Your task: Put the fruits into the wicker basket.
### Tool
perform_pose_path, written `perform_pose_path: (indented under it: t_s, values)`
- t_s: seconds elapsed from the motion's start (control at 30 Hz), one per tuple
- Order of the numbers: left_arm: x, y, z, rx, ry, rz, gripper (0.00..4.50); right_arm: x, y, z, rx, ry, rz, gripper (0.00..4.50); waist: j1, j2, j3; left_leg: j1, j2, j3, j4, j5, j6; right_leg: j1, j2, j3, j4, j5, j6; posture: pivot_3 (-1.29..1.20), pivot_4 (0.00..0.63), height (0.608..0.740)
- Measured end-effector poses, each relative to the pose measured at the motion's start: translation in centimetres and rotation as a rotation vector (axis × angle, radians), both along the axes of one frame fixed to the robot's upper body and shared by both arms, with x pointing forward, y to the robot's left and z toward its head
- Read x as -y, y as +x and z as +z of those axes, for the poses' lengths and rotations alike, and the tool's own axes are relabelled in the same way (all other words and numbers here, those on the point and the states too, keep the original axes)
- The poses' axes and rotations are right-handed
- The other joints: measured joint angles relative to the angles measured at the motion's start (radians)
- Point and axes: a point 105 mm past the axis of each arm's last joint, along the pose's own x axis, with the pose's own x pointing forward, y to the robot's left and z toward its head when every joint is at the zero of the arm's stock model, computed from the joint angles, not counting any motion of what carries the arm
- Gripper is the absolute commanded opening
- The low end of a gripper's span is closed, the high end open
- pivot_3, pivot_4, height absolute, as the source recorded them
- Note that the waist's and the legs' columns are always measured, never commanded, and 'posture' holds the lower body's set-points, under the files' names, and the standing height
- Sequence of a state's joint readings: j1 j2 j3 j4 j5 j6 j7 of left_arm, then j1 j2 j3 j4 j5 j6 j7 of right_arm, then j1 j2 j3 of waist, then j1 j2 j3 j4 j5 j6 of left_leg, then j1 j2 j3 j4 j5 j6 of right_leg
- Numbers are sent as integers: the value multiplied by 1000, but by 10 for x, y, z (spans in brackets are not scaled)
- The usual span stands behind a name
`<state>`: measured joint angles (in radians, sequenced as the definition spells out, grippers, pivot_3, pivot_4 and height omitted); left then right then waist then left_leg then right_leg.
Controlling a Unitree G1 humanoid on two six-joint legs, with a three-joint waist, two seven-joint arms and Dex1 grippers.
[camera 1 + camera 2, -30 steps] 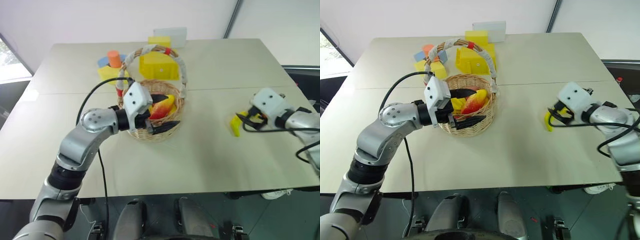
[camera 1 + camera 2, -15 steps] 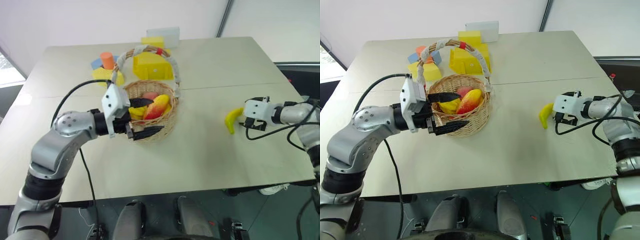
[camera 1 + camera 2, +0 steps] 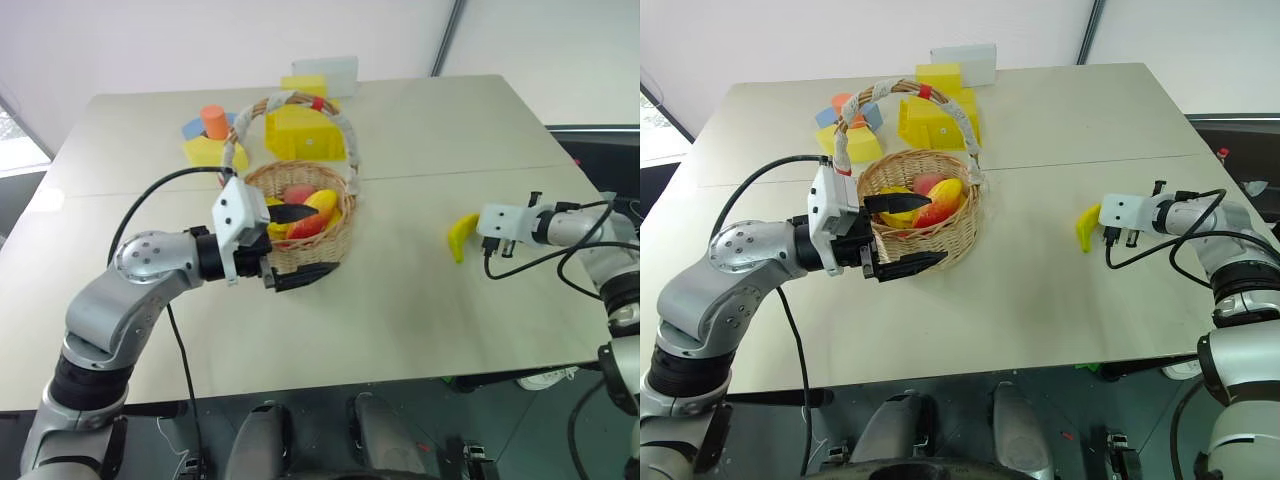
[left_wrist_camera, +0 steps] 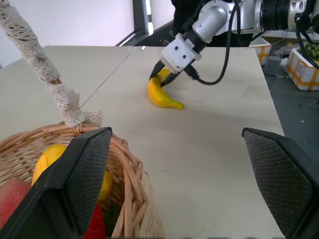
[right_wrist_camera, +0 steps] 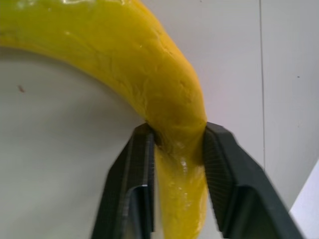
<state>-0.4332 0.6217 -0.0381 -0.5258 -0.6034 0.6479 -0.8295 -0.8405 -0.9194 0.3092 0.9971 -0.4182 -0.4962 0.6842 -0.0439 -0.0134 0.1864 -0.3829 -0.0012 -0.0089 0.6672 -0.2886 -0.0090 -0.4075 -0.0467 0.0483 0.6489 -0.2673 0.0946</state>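
The right wrist view settles what the head views leave vague: the right gripper (image 5: 177, 144) has its two black fingers (image 5: 132, 189) pinched on the narrow end of the banana (image 5: 124, 55), each pad pressed into the yellow skin. From the head, that banana (image 3: 461, 236) lies on the bench (image 3: 400, 300) well to the right of the wicker basket (image 3: 310, 235), with the right gripper (image 3: 484, 234) right at its end. The left wrist view looks across the bench and shows the banana (image 4: 162, 93) resting flat on the surface while the right gripper (image 4: 164, 78) bears down on it from above.

The left gripper (image 3: 290, 245) stands wide open at the basket's near rim, one finger over the fruit, the other outside the weave, holding nothing. Inside the basket lie a red-to-yellow mango (image 3: 943, 203), a yellow fruit (image 3: 896, 215) and a pink one (image 3: 927, 182).

The bench is a pale beige top with a seam running across it. Behind the basket sit yellow blocks (image 3: 308, 133), an orange cylinder (image 3: 213, 121) and a blue piece (image 3: 193, 128), with a white box (image 3: 326, 72) at the far edge. A white wall rises beyond.
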Motion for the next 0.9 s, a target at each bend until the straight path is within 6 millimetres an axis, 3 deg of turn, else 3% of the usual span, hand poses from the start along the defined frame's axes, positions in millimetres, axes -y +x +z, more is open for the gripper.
perform_pose_path:
  t_s: [0.13, 0.23, 0.3, 0.4, 0.5, 0.53, 0.57, 0.7, 0.9]
  values:
    - [-2, 1, -5, -16, -2, 11, 4500, -2, -6, 9, 51, -14, 37, 851, 2, 1, 0, -1, 0, 0, 0, 0, 0, -1, 0, 0, 0, 0, 0, 0, 150, 740]
    - [-19, 7, -12, -42, -14, 80, 4500, -13, -20, 32, 105, 54, 84, 851, 2, 2, 1, -2, 0, -1, -1, 0, 0, -3, 0, 0, 0, 0, 0, 0, 150, 740]
    - [-45, 17, -16, -69, -14, 183, 4500, -41, -36, 55, 129, 160, 174, 851, 0, 2, 1, -2, 3, -1, -1, 0, 0, -3, 1, 0, 1, 0, 0, 0, 150, 740]
    - [-64, 21, -12, -52, -28, 246, 4500, -77, -53, 76, 122, 272, 272, 851, 4, 2, 1, -1, 3, -2, -1, 0, 0, -2, 1, 0, 1, 0, 0, 0, 150, 740]
    - [-101, 24, -22, -84, 19, 359, 4500, -157, -79, 97, 100, 486, 497, 851, -8, 2, 1, 2, 6, 0, -2, 0, 0, -2, 3, 0, 2, 0, 0, 0, 150, 740]
    - [-114, 25, -25, -92, 30, 400, 4500, -193, -91, 104, 77, 574, 596, 851, -9, 2, 1, 2, 7, -1, -2, 0, 0, -2, 4, 0, 2, 0, -1, 0, 150, 740]
    - [-118, 24, -25, -93, 28, 410, 4500, -213, -98, 108, 65, 620, 647, 851, -2, 2, 1, 1, 7, -1, -2, 0, 0, -2, 4, -1, 3, 0, -1, 0, 150, 740]
    - [-130, 21, -19, -81, 21, 439, 4500, -261, -100, 117, 52, 694, 699, 851, 19, 1, 1, -4, 5, -3, 0, 0, -1, -5, -1, -3, 1, 0, -2, 0, 150, 740]
    - [-128, 11, -16, -75, 13, 430, 4500, -296, -73, 120, 103, 688, 659, 851, 29, 0, 0, -12, -2, -1, -1, 0, -1, -15, -10, -5, 3, 1, -2, 0, 150, 740]
